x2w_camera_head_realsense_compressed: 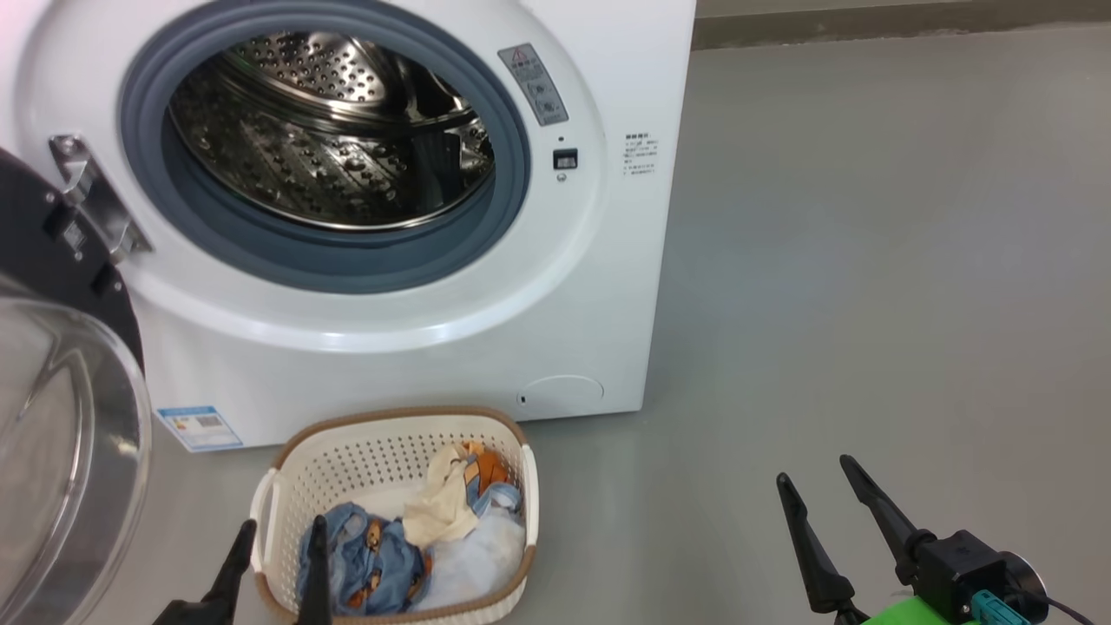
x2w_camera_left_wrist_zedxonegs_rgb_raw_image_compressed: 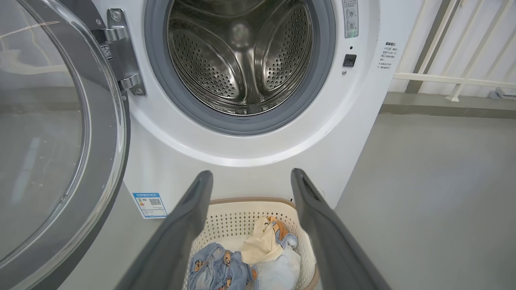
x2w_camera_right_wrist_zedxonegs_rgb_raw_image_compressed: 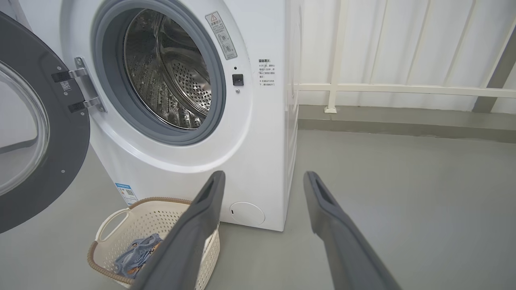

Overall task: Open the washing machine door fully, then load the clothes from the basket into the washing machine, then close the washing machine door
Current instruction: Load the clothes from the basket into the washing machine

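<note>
1. The left gripper (x2w_camera_head_realsense_compressed: pixel 282 525) is spread wide with nothing between its two dark fingers. In the head view it sits at the near left end of the basket (x2w_camera_head_realsense_compressed: pixel 391 417).
2. One left finger lines up with the basket's white side handle and the other with the blue bear-print garment. Whether either touches, I cannot tell.
3. The right gripper (x2w_camera_head_realsense_compressed: pixel 815 469) is just as wide and carries nothing. It is over bare floor (x2w_camera_head_realsense_compressed: pixel 868 260), well apart from the basket on its left.
4. The clothes (x2w_camera_head_realsense_compressed: pixel 408 547) lie piled in the basket, blue print toward the near left, a cream piece on top, pale blue-white at the right, a bit of orange behind.
5. The basket stands on the floor just in front of the washing machine (x2w_camera_head_realsense_compressed: pixel 555 286), below its opening.
6. The washing machine door (x2w_camera_head_realsense_compressed: pixel 52 451) is swung out to the left on its hinge, and the steel drum (x2w_camera_head_realsense_compressed: pixel 330 156) shows inside the grey-blue gasket.
</note>
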`<state>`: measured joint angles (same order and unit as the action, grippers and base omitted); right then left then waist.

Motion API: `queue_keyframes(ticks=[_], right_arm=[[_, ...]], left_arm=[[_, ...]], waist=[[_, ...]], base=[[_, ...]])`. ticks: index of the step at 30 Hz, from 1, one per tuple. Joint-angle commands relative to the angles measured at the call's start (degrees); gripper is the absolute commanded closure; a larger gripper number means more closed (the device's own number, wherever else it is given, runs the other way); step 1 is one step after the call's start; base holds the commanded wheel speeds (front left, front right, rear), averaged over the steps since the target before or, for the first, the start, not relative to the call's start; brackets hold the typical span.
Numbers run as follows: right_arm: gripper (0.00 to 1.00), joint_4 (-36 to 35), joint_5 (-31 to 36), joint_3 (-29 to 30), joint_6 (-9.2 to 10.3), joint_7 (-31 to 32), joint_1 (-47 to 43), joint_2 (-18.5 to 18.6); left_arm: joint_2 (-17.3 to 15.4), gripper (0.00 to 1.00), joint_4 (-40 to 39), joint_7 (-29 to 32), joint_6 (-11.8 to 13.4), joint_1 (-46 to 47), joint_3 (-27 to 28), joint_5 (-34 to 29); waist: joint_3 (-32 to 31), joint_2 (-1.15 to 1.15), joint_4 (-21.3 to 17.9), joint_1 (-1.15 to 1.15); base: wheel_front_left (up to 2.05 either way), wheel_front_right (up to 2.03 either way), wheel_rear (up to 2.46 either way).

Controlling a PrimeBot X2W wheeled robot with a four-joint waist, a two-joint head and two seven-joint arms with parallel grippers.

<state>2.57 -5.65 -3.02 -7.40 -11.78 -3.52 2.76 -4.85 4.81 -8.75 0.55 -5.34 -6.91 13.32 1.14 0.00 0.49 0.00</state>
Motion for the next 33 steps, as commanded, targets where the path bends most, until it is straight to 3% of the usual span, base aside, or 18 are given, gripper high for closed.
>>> queue_keyframes(ticks=[1,33], right_arm=[[0.0,-1.32,-0.38,-1.38,-0.09,-0.57,1.48,0.12],[0.0,-1.74,-0.71,-1.77,-0.09,-0.41,1.97,0.12]], left_arm=[[-0.83,0.0,-1.0,-0.88,0.1,2.77,1.65,0.3],[-1.32,0.0,-0.46,-2.0,1.73,3.53,0.61,0.82]], waist=[[-0.02,0.0,0.08,0.0],[1.05,0.0,0.55,0.0]], base=[[1.19,-1.19,0.0],[0.16,-0.16,0.0]])
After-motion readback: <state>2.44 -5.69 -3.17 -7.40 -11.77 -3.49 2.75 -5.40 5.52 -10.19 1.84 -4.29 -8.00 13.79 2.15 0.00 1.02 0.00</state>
